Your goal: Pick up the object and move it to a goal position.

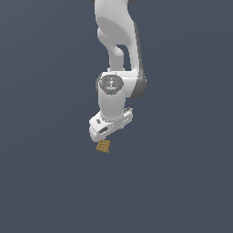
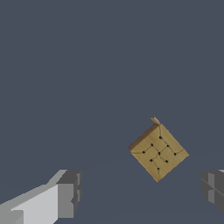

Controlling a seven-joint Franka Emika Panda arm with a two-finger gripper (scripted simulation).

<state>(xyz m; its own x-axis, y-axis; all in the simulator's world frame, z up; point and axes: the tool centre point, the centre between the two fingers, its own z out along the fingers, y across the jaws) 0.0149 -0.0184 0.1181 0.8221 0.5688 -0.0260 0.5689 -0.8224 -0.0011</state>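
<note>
The object (image 1: 103,145) is a tiny tan-brown square block with dark dots on its face. It lies on the flat grey-blue surface, just below the white hand of the arm in the exterior view. My gripper (image 1: 106,135) hangs right above it, pointing down. The wrist view shows the object (image 2: 158,152) turned cornerwise, with a thin flap sticking out at one corner. My gripper (image 2: 141,190) is open there. One grey fingertip (image 2: 70,192) and the other (image 2: 213,187) stand wide apart, and neither touches the block. Nothing is held.
The grey-blue surface (image 1: 45,182) stretches evenly in every direction, with no edge in sight. The arm's white links (image 1: 117,41) rise above the hand to the exterior view's top.
</note>
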